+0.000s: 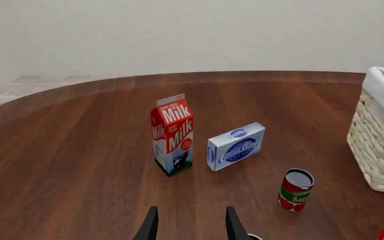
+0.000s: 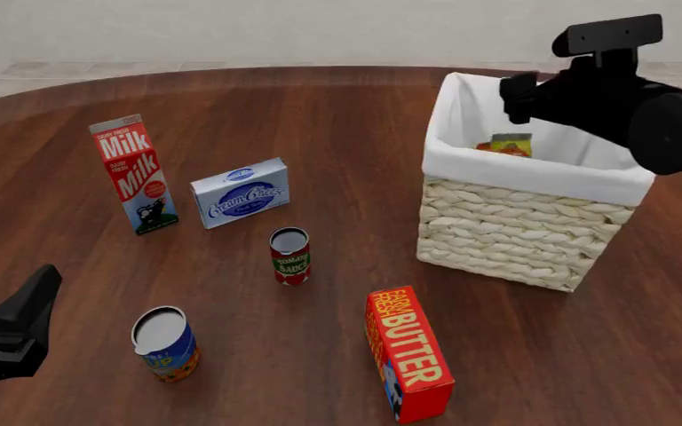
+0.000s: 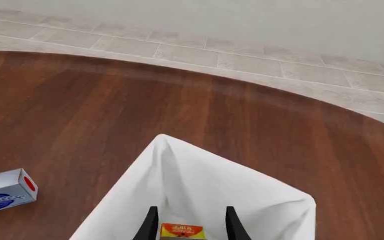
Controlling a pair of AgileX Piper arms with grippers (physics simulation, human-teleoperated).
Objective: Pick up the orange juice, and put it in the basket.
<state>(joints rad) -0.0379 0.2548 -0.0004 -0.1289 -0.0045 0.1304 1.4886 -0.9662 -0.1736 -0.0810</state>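
The orange juice (image 2: 507, 145) is an orange and yellow carton standing inside the basket (image 2: 519, 240), a large cream wicker basket with a white liner at the right. Only the carton's top shows above the rim. My right gripper (image 2: 519, 99) hangs above the basket's back edge, open. In the right wrist view the carton's top (image 3: 182, 231) shows between and below my spread fingers (image 3: 150, 222), over the liner (image 3: 205, 190). My left gripper (image 2: 3, 293) is open and empty at the near left, low over the table, and also shows in the left wrist view (image 1: 190, 222).
A red-white milk carton (image 2: 134, 173) and a blue-white cream cheese box (image 2: 241, 192) stand at the left. A tomato sauce can (image 2: 290, 256) is in the middle, another can (image 2: 164, 343) at the near left, and a red BUTTER box (image 2: 408, 353) at the front.
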